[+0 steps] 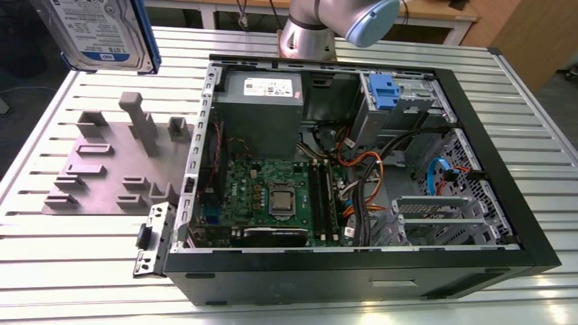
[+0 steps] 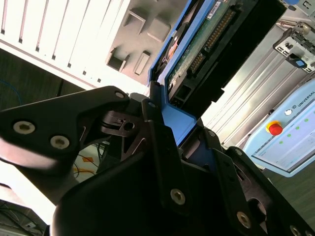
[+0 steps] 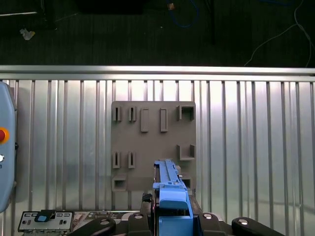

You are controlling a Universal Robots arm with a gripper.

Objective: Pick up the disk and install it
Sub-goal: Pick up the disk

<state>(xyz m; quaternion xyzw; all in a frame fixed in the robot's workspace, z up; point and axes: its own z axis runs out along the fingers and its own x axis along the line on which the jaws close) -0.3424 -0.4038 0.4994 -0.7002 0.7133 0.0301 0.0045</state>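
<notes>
- Your gripper [image 2: 165,115] is clamped shut on the disk [image 1: 101,30] by its blue carrier, up in the air above the table [image 1: 54,257]. So narrow an edge hold could let it pivot or slip.
- Below, the grey fixture plate [image 1: 99,172] has posts that could snag it.
- Farther off, loose cables [image 1: 361,162] in the open computer case [image 1: 502,169] could catch it.

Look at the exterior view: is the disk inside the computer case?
No; the disk hangs above the grey fixture, outside the case.

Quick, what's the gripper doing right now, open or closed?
Gripper: closed, holding the flat silver hard drive in its blue plastic carrier.
</notes>
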